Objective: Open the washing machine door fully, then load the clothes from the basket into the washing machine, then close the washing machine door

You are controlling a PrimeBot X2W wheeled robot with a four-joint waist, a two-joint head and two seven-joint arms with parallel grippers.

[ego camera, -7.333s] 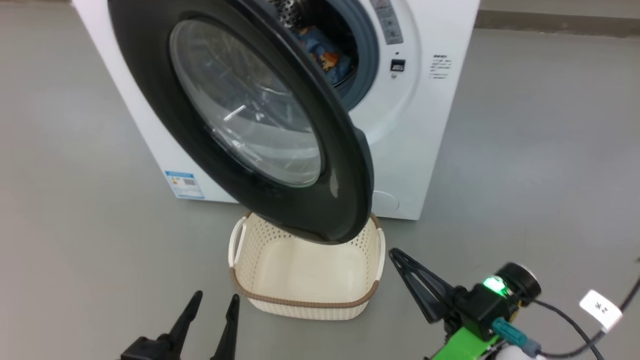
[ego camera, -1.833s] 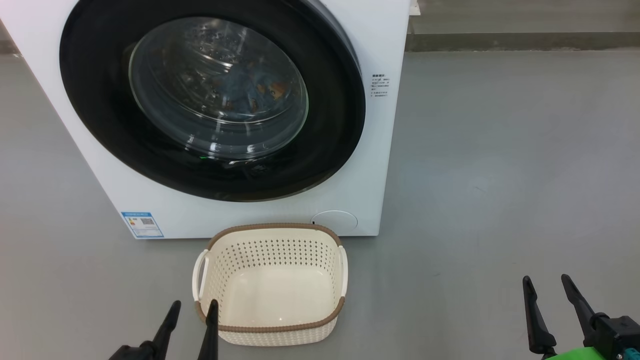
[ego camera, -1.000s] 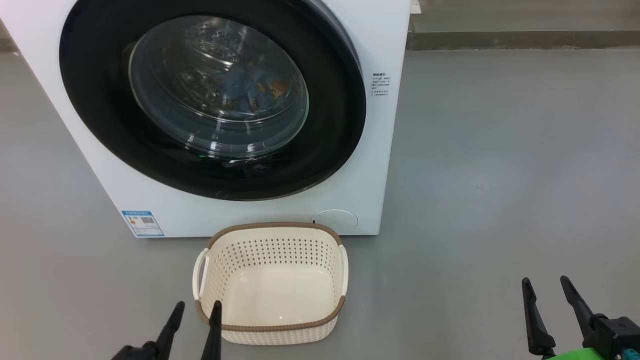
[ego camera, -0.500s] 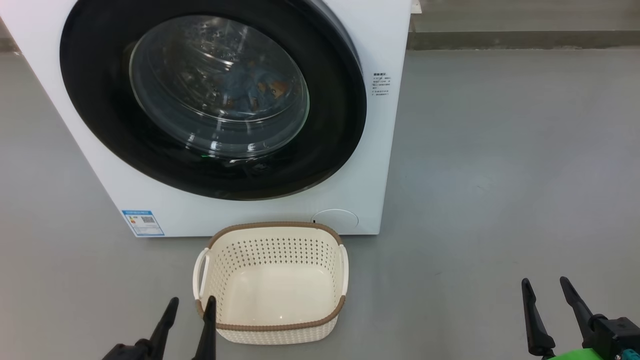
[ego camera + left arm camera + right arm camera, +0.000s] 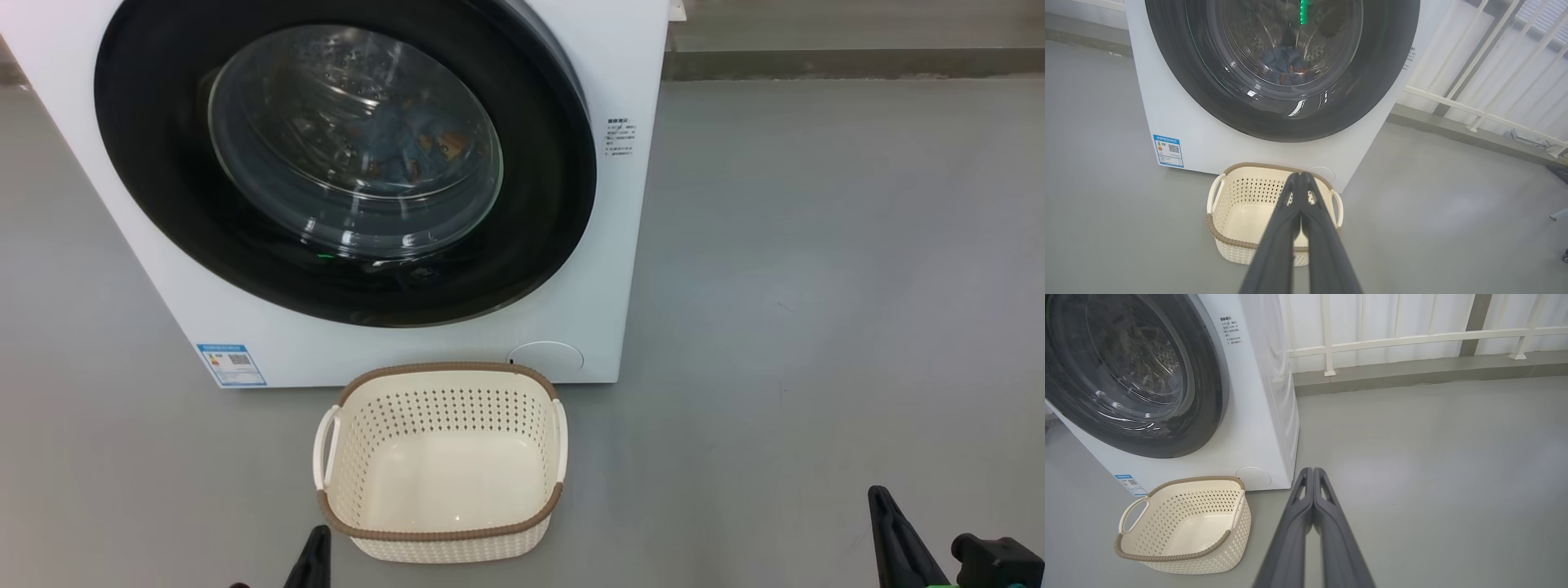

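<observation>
Two containers. The washing machine [image 5: 624,261] drum holds the clothes [image 5: 408,147], blue cloth with orange-brown print, seen through the bulging glass of the washing machine door [image 5: 547,204], which sits flush in the white front. The basket [image 5: 445,535] stands on the grey floor [image 5: 816,286] just before the machine's bottom edge: bare cream bottom, perforated walls, brown woven-look rim. Left gripper [image 5: 1301,176] hangs by the basket's near left corner, fingers clenched together on nothing. Right gripper [image 5: 1313,470] is over the floor well right of the basket, likewise pinched closed.
</observation>
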